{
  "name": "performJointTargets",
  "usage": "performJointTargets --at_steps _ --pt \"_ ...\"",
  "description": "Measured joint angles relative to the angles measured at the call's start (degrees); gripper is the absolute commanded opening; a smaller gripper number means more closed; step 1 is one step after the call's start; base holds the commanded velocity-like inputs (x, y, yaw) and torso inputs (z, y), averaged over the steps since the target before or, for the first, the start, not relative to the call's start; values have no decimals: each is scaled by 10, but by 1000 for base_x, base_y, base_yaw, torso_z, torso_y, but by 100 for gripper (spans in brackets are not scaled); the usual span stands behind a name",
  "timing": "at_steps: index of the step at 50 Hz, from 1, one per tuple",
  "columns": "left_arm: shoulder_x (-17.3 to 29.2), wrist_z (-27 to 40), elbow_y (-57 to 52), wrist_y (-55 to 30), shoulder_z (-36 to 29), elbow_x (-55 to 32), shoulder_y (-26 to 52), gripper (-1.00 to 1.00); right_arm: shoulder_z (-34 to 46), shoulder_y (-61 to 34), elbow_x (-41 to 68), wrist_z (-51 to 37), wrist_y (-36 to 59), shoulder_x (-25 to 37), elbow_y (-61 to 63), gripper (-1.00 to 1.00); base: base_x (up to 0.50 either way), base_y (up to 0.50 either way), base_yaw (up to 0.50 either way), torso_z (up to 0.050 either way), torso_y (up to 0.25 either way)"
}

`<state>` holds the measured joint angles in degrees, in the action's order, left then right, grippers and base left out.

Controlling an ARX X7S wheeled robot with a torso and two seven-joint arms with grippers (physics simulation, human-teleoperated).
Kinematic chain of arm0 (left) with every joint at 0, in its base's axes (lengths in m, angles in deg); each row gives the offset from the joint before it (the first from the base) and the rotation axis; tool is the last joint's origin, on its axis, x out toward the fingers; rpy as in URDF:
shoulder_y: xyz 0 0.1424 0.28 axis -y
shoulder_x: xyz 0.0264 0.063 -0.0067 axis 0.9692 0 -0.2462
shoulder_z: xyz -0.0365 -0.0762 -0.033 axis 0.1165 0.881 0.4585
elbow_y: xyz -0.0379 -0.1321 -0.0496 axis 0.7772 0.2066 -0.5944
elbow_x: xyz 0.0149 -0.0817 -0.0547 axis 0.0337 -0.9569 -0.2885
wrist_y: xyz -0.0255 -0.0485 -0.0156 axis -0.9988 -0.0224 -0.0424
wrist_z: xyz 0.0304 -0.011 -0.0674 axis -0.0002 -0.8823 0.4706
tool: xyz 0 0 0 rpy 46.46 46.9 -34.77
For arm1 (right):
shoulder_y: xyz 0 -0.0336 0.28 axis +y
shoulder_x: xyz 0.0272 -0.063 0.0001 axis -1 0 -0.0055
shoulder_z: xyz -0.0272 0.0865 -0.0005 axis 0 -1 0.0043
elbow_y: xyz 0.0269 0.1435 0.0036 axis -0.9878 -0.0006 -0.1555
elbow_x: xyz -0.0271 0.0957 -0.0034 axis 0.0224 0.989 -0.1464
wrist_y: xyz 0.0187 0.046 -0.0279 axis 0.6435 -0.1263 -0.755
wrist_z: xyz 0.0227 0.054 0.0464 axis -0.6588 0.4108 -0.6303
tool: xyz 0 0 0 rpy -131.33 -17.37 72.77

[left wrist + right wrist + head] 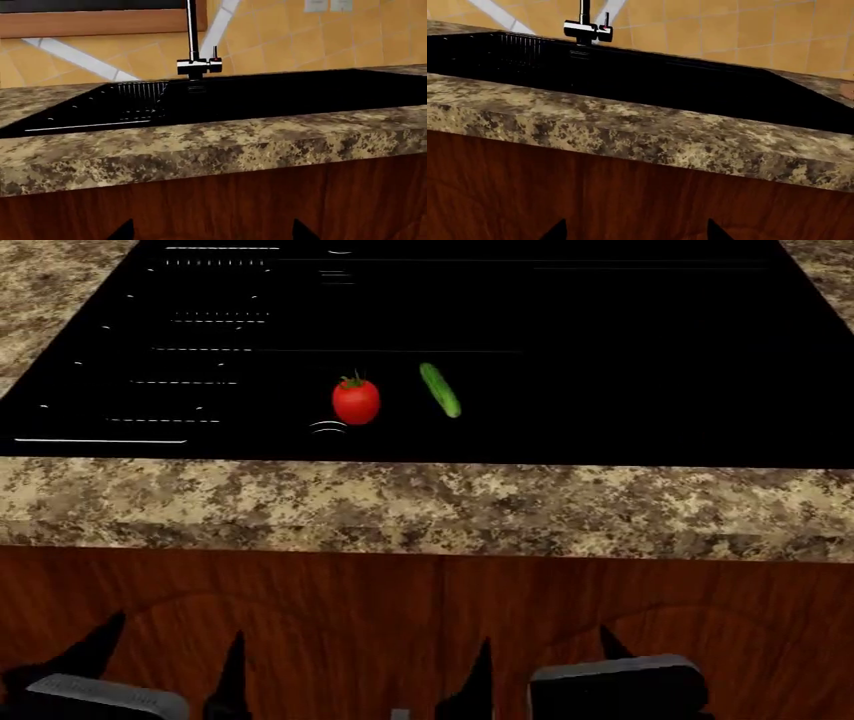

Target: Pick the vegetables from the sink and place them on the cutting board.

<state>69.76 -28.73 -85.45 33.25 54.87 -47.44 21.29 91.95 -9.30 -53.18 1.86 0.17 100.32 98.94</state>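
Looking down from the head view, I see the sink (601, 350), a big black basin with faint white line marks, holding 2 vegetables near its front wall: tomato (355, 401) and cucumber (441, 390). They sit just beside each other, apart, tomato on the left. Tomato is round, glossy red, green stem pointing up. Cucumber is slim, short, dark green, lying at a slant. A small white ring mark sits next to the tomato.

Sink is set into a speckled brown granite desk (427, 505); dark red-brown wood cabinet front (427, 610) below it. Wrist views show the black faucet (195, 55) with a red dot at the back rim and an orange tiled wall (747, 30) behind it. Cutting board not in any view.

Both arms are low, in front of the cabinet, below the desk edge. Left gripper (167, 665) jaws are spread wide, nothing between them. Right gripper (545, 665) jaws equally wide, holding nothing.
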Motion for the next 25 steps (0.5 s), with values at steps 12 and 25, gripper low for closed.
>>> performJointTargets --at_steps 12,25 --pt "4 -5 28 -131 -7 -7 181 100 31 -225 3 26 175 11 -43 100 0 0 0 0 0" --pt "-22 -3 360 -83 -13 6 387 100 70 -494 -23 53 27 -35 -563 100 115 0 0 0 0"
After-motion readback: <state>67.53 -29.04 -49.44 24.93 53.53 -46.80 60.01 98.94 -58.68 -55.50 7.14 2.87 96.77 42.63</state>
